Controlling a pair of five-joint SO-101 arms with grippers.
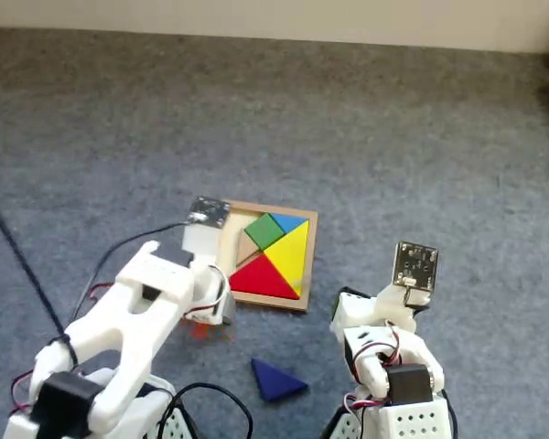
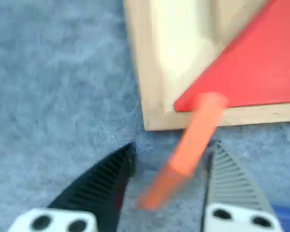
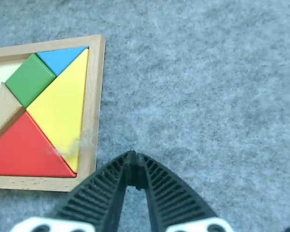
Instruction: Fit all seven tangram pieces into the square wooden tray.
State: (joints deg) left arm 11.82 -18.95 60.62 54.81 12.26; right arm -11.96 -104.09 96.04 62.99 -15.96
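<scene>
Orange piece (image 2: 183,159): straddling with left gripper (image 2: 173,147), jaws apart, at wooden tray (image 2: 144,92) corner, probably aiming for bare slot (image 2: 179,48). Holding right gripper (image 3: 135,169) pinched together, clear.

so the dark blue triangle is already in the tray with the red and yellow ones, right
Not quite. The dark blue triangle is not in the tray. It lies on the carpet in front of the tray, between the two arms, as the high view shows. The red triangle and the yellow triangle are in the tray.
</scene>
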